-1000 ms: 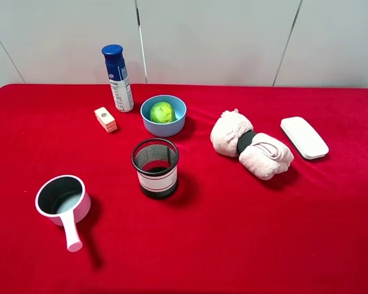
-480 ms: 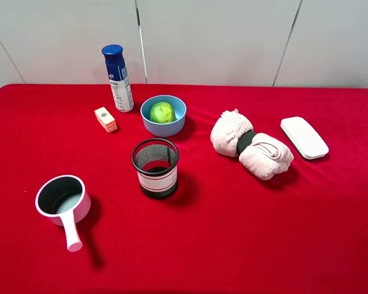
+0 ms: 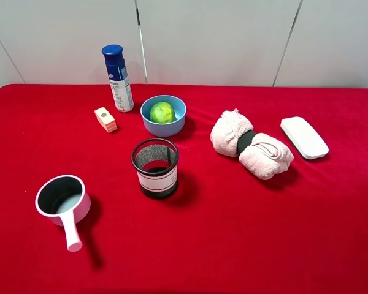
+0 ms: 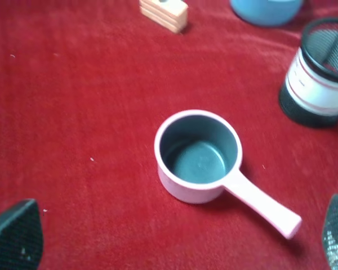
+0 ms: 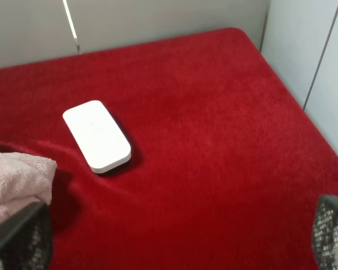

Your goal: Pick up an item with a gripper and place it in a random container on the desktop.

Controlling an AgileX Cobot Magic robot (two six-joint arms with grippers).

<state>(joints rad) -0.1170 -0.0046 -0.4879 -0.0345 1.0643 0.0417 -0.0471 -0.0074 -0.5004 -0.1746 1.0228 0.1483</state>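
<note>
The green lime [image 3: 162,112] lies inside the light blue bowl [image 3: 178,122] at the back middle of the red desktop [image 3: 233,233]. Neither gripper shows in the exterior high view. In the left wrist view my left gripper [image 4: 174,239] is open and empty, fingertips [image 4: 14,236] wide apart above the cloth, with the pink pot [image 4: 198,156] ahead of it and the bowl's edge [image 4: 265,8] far off. In the right wrist view my right gripper [image 5: 174,239] is open and empty, fingertips [image 5: 19,239] apart, over the table's far right part.
A black mesh cup [image 3: 155,167] stands in front of the bowl. A pink handled pot [image 3: 62,202] sits front left. A blue spray bottle [image 3: 118,78] and an orange-and-cream block [image 3: 105,119] are back left. A rolled pink towel [image 3: 251,144] and a white flat case [image 3: 303,137] lie right.
</note>
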